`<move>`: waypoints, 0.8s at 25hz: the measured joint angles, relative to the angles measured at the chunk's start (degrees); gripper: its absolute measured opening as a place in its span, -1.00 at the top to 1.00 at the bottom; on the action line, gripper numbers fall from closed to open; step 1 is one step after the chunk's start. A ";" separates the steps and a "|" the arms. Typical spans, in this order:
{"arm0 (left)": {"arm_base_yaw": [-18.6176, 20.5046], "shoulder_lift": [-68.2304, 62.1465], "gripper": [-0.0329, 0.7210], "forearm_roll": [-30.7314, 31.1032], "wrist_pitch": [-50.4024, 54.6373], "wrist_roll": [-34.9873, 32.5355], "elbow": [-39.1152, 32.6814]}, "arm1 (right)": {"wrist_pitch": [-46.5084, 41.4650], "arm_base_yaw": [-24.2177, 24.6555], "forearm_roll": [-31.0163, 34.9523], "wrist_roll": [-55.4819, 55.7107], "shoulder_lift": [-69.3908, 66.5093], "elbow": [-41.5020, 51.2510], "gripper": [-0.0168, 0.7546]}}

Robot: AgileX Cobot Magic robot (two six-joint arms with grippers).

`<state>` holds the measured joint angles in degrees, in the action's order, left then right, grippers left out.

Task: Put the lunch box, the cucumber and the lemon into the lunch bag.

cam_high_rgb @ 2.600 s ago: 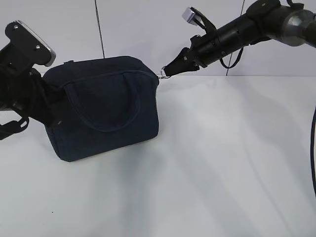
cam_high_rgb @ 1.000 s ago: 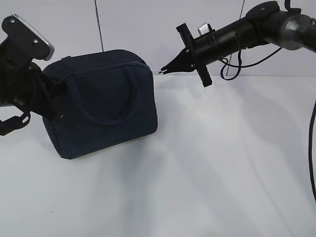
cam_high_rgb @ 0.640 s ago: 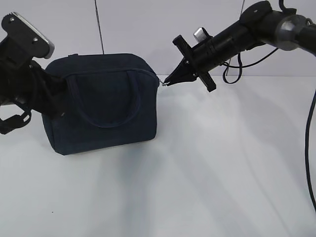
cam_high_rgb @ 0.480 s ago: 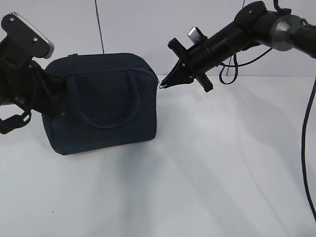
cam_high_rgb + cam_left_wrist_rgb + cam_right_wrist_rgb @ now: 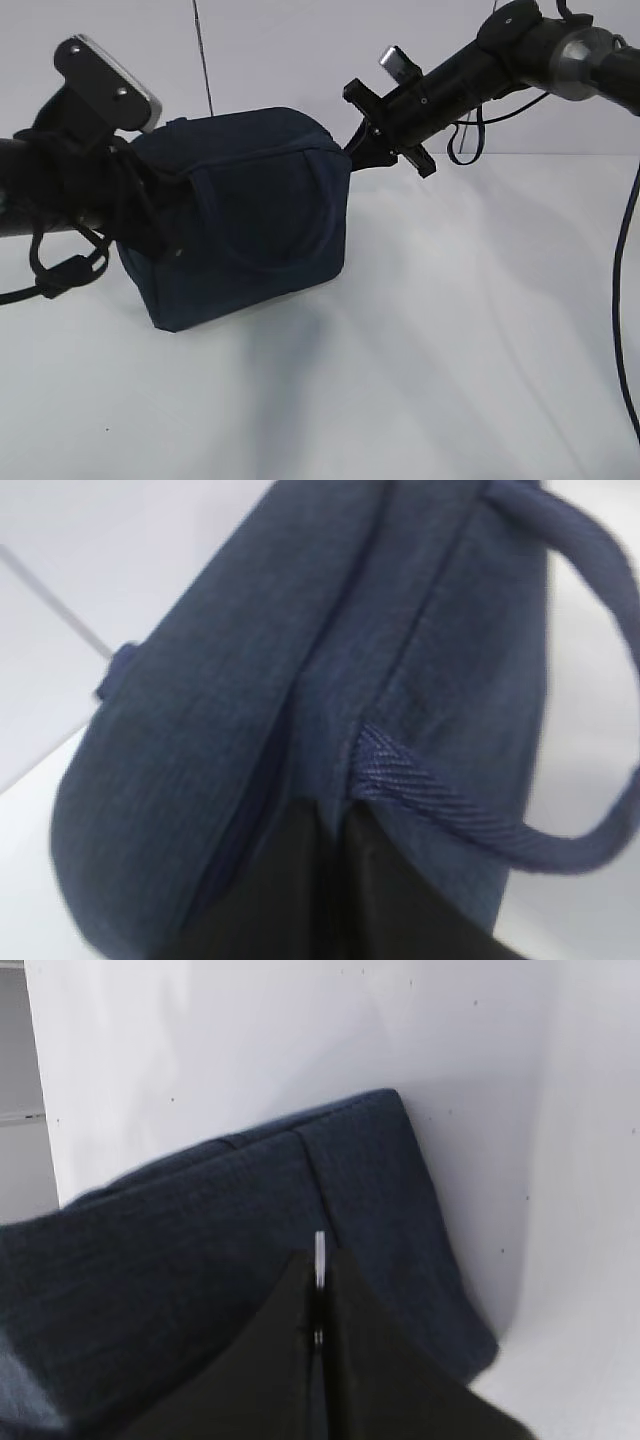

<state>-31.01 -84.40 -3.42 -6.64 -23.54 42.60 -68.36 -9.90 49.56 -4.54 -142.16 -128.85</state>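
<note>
No writing shows on the bag (image 5: 250,215), which sits tilted on the white table (image 5: 450,330), left of centre. The left gripper (image 5: 330,900) clamps its left end; the right gripper (image 5: 318,1305) pinches the zipper ring (image 5: 320,1256) at the bag's far right corner

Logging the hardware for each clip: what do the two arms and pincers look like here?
Both arms are matte black. The right arm is tubular with a grey metallic joint, loose black cables and a tapered pincer. The left arm carries a silver-edged black block, cables and a strap loop.
</note>
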 joint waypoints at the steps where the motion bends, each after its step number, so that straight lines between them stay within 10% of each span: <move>1: -1.60 0.11 0.88 -0.87 0.10 0.00 0.00 | 0.41 0.00 0.00 -0.44 0.00 0.00 0.90; 12: -5.80 0.86 0.81 -7.47 3.16 0.00 0.00 | -1.05 0.00 -0.12 -5.87 0.00 -2.16 0.85; 20: -5.80 9.12 -0.43 -18.35 9.46 0.00 0.00 | -1.69 -0.14 -0.12 -7.60 0.00 -11.55 -0.26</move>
<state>-36.81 -75.28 -21.77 2.82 -23.54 42.60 -70.05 -10.04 49.45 -12.14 -142.16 -140.39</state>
